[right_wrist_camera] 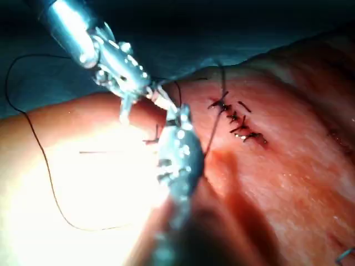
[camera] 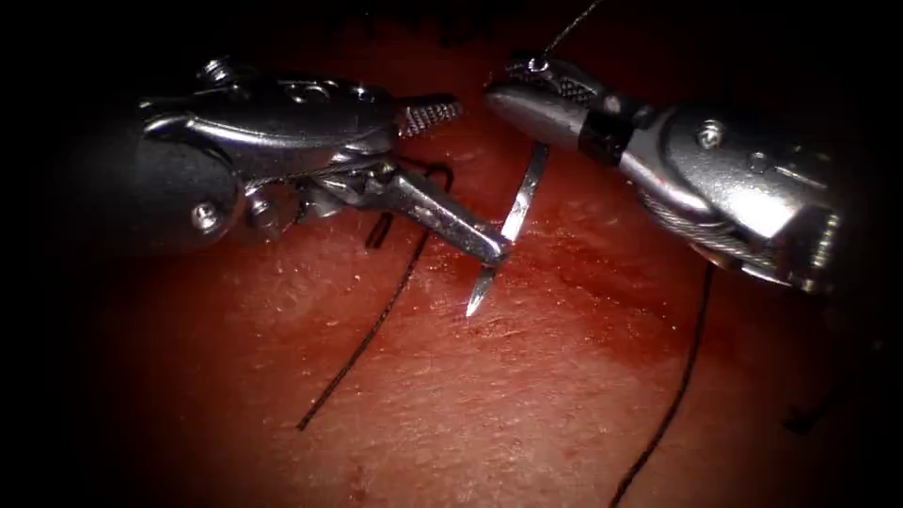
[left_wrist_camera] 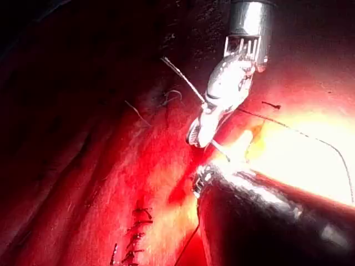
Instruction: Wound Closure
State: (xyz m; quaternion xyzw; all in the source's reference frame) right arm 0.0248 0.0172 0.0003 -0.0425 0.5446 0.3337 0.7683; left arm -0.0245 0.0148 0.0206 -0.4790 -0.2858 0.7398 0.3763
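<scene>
Needle against open left gripper, above tissue

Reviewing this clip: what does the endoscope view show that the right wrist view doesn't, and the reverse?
Endoscope view: the needle, its upper end under the right tool, its point near the tissue; the left tool has its jaws spread open, empty, the lower tip against the needle's middle. Right wrist view: a row of stitches along the cut and a long loop of thread. Both: the two tools, tissue and thread. The right tool holds the needle.
</scene>
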